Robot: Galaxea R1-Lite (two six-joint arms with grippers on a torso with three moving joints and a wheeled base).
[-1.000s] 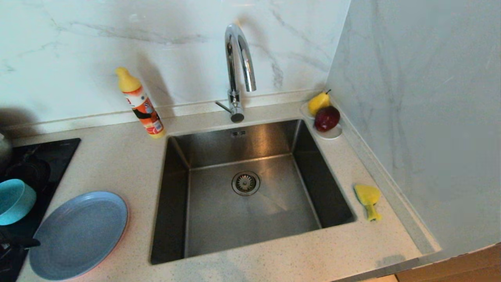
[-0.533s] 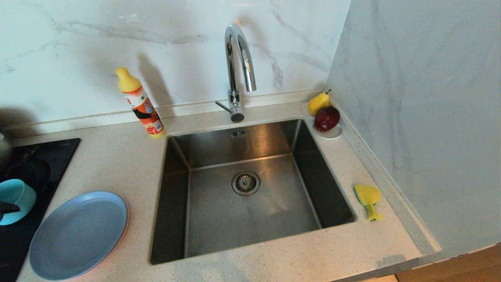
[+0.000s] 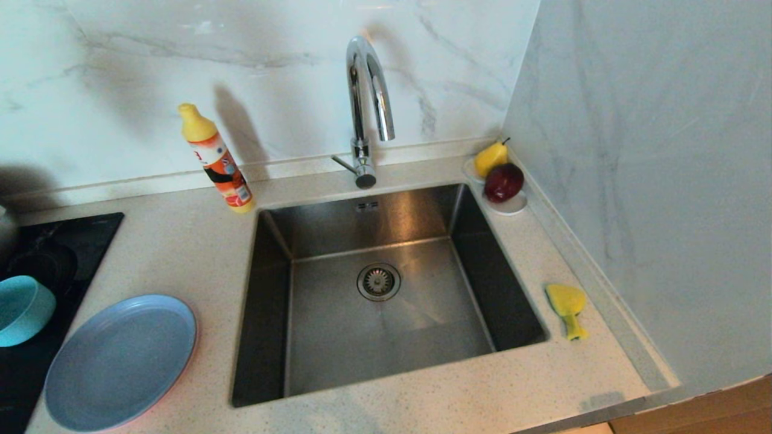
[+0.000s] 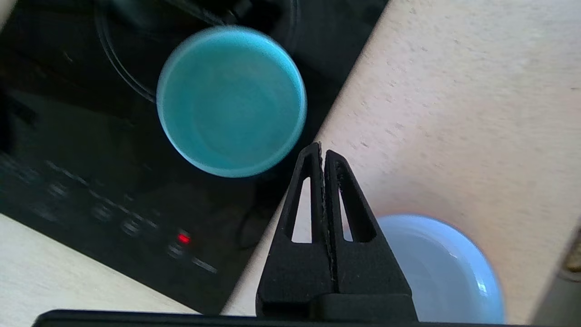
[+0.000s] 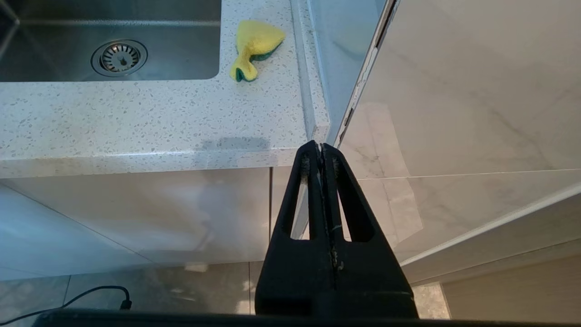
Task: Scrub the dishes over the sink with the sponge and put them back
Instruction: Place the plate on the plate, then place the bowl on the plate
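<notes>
Stainless steel sink (image 3: pixel 386 301) is seen at frame centre. Light-blue plate (image 3: pixel 120 361) lies lower left on the counter, teal bowl (image 3: pixel 21 310) at the left edge on the black hob (image 3: pixel 54 253). Sponge (image 3: pixel 567 308) lies right of the basin. Left gripper (image 4: pixel 323 152), jaws pressed together, is held over the bowl's edge, nothing gripped. Right gripper (image 5: pixel 321 150), likewise closed, is parked higher than the counter, out past its front edge.
</notes>
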